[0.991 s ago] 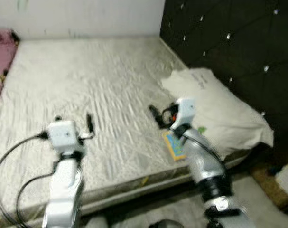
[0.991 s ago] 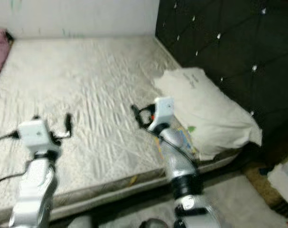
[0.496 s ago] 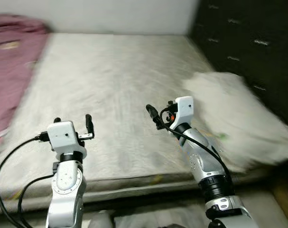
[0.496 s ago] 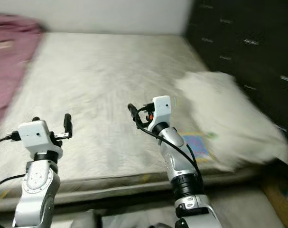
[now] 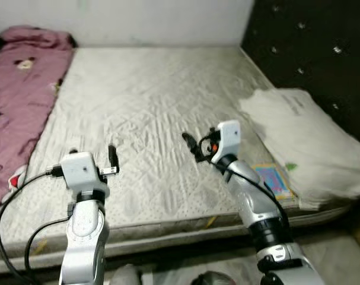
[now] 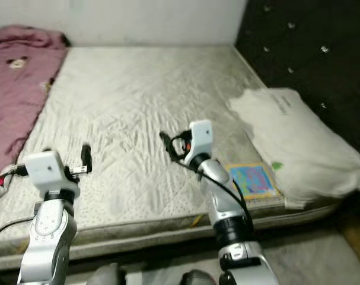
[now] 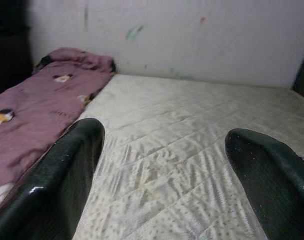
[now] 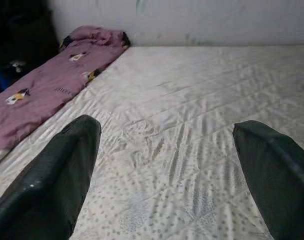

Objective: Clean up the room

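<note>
Bare quilted mattress (image 5: 150, 113) took up most of the room, pink blanket (image 5: 19, 101) bunched along its left side and a white pillow (image 5: 304, 142) by the dark headboard (image 5: 310, 53). Both arms were raised over the near edge, left gripper (image 7: 162, 165) and right gripper (image 8: 167, 165) spread wide, holding nothing. Colourful book (image 6: 252, 180) lay beside the pillow.

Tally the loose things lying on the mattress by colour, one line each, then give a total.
Pink/maroon: 1, the blanket along the robot's left side
White: 1, the pillow by the dark headboard
Multicoloured: 1, the flat picture book beside the pillow
Total: 3
</note>
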{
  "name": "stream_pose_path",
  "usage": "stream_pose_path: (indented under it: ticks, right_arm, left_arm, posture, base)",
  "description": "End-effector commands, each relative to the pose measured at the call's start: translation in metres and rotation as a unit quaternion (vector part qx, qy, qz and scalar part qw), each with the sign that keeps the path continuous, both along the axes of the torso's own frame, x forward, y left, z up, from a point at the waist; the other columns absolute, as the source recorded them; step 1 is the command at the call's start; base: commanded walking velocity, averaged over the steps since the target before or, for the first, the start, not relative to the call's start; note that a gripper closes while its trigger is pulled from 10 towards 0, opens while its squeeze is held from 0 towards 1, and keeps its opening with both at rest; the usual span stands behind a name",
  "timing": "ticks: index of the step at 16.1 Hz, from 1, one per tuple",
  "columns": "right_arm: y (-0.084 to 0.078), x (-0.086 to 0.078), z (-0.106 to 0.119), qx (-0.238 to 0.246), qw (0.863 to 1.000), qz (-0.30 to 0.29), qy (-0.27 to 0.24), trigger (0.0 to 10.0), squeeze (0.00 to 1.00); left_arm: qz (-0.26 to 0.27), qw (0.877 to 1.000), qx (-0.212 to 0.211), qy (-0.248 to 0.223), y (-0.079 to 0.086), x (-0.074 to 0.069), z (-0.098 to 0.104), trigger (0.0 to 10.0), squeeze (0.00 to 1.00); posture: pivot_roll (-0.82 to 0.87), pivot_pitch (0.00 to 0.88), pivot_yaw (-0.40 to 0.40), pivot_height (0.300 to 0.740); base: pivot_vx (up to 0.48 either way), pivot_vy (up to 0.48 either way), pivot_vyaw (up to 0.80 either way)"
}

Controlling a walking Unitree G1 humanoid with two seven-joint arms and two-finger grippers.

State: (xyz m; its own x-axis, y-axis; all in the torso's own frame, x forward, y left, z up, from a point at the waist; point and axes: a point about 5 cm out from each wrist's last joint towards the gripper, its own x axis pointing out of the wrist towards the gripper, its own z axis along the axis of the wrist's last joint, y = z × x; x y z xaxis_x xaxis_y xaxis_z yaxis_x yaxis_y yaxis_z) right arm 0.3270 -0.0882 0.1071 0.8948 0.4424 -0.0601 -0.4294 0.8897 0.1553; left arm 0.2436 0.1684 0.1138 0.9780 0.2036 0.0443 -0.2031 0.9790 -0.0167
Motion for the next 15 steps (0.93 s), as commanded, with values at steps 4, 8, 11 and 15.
stream_pose_path:
  ticks: [4,8,11,15]
  right_arm:
    - [0.0120,0.0012,0.0083,0.004,1.000,0.021,-0.017,10.0,0.00]
    - [0.0127,0.0012,0.0079,0.001,1.000,0.023,-0.019,10.0,0.00]
    - [0.0130,0.0014,0.0071,-0.002,1.000,0.025,-0.018,10.0,0.00]
    - [0.0126,0.0018,0.0091,0.000,0.999,0.024,-0.024,10.0,0.00]
  left_arm:
    - [0.013,1.000,0.004,0.008,0.0076,-0.0005,-0.0010,10.0,0.00]
    - [0.012,1.000,0.005,0.006,0.0075,0.0007,-0.0005,10.0,0.00]
    - [0.011,1.000,0.004,0.006,0.0069,0.0014,-0.0004,10.0,0.00]
    - [0.016,1.000,0.006,0.001,0.0073,0.0014,0.0014,10.0,0.00]
  posture:
    - [0.01,0.000,-0.058,0.740]
    - [0.01,0.000,-0.058,0.740]
    - [0.01,0.000,-0.058,0.740]
    - [0.01,0.000,-0.059,0.740]
  base:
    - [0.000,0.480,0.00]
    - [0.000,0.480,0.00]
    - [0.000,0.480,0.00]
    - [0.000,0.475,0.00]
